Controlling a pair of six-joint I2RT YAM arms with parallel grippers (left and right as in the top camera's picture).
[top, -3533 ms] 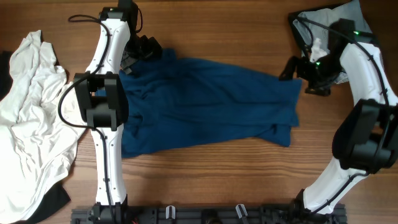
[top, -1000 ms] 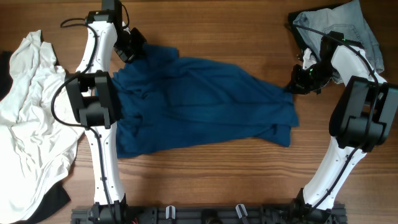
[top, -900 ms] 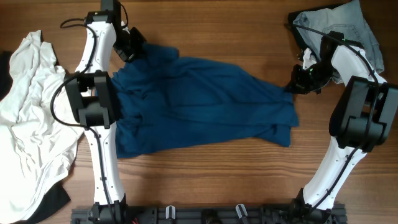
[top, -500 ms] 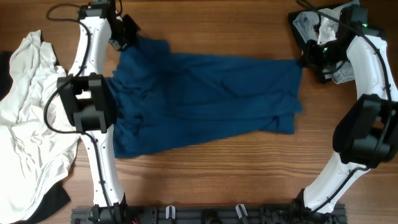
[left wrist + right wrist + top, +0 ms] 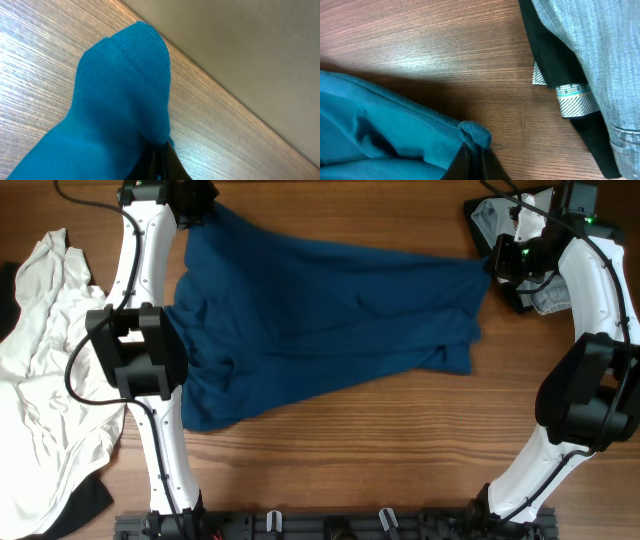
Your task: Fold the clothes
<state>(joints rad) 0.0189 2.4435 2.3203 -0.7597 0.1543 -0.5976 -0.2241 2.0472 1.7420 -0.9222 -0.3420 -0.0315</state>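
The left end effector [image 5: 193,200] is pinching one far corner of the blue T-shirt [image 5: 320,310]. The right end effector [image 5: 497,260] is pinching the other far corner. The shirt is lying stretched across the middle of the tabletop [image 5: 380,460]. Bare wood is showing along its near edge. The white shirt [image 5: 45,370] is lying at the left edge.

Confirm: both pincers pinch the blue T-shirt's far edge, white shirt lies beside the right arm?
Wrong arm: overhead shows the white shirt beside the left arm. The left pincer and right pincer do pinch the blue T-shirt at its far edge.
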